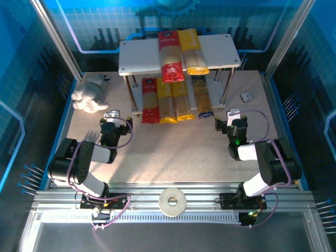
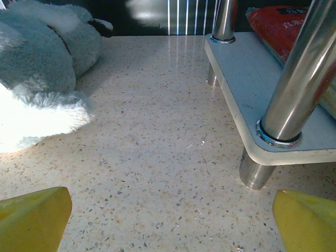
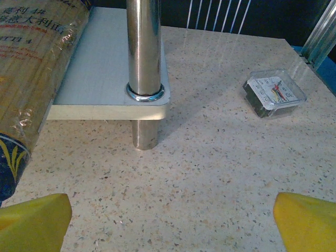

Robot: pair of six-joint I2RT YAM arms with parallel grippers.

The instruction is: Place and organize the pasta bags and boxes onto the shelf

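Packs, top tier: red pack (image 1: 170,58) + yellow pack (image 1: 192,50), side by side on upper board, near ends overhang front edge.
Packs, low tier: four in a row: second red pack (image 1: 149,100), second yellow pack (image 1: 166,100), third yellow pack (image 1: 181,100), clear pack (image 1: 202,97) w/ dark blue ends. Close together, roughly parallel, near ends poke past lower board.
Count: all six on shelf (image 1: 142,55).
Shelf: two white boards, shiny legs, far-centre of tabletop (image 1: 173,152).
L pincer (image 1: 112,116): low over tabletop, just off shelf's left front leg. Jaws spread wide, nothing btwn. Plush toy (image 2: 37,68) to its left.
R pincer (image 1: 234,114): low, just off right front leg. Jaws spread wide, empty. Clear pack's end at left in wrist view, small clear plastic box ahead-right.
Other: tape roll (image 1: 172,202) on near rail, well apart.
Step (judged): placing done; only tidying left.
Next move (judged): if any, nudge overhanging ends back square. Needs approach btwn legs w/o knocking them or neighbour packs. Otherwise pull both arms back.
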